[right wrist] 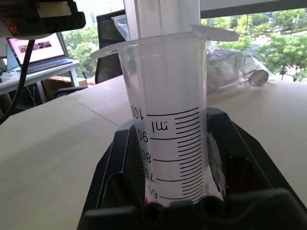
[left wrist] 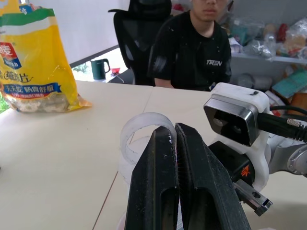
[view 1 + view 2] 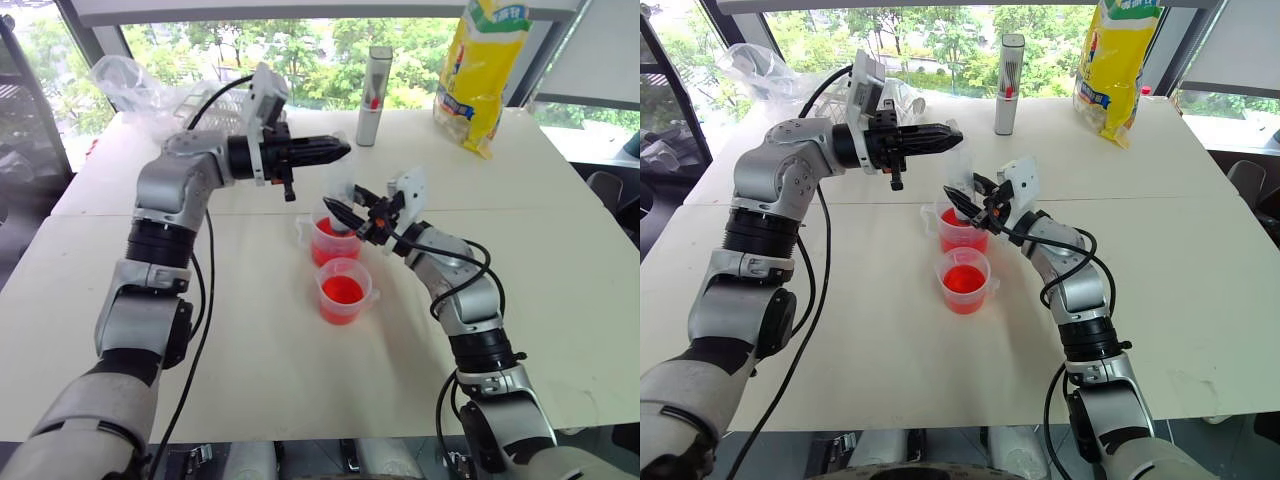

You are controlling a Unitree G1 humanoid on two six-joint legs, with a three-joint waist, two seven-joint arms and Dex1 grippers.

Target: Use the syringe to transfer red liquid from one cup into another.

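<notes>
On a white table (image 3: 560, 260) beside sunlit windows, the right gripper (image 3: 352, 212) clamps the syringe (image 3: 338, 190) upright at frame centre over the farther of two cups (image 3: 333, 240) of red liquid (image 3: 342, 291); the left gripper (image 3: 335, 151), closed, pinches its plunger ring (image 2: 144, 132). A slow, straight upward draw looks wisest.

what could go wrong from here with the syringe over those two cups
1. The right gripper clamps the syringe on its smooth barrel; a plunger pull by the left gripper might slide or tilt it.
2. The syringe stands in the far cup, which a sideways tug could tip.
3. The near cup of red liquid stands right beside it, so a knock may spill both.
</notes>
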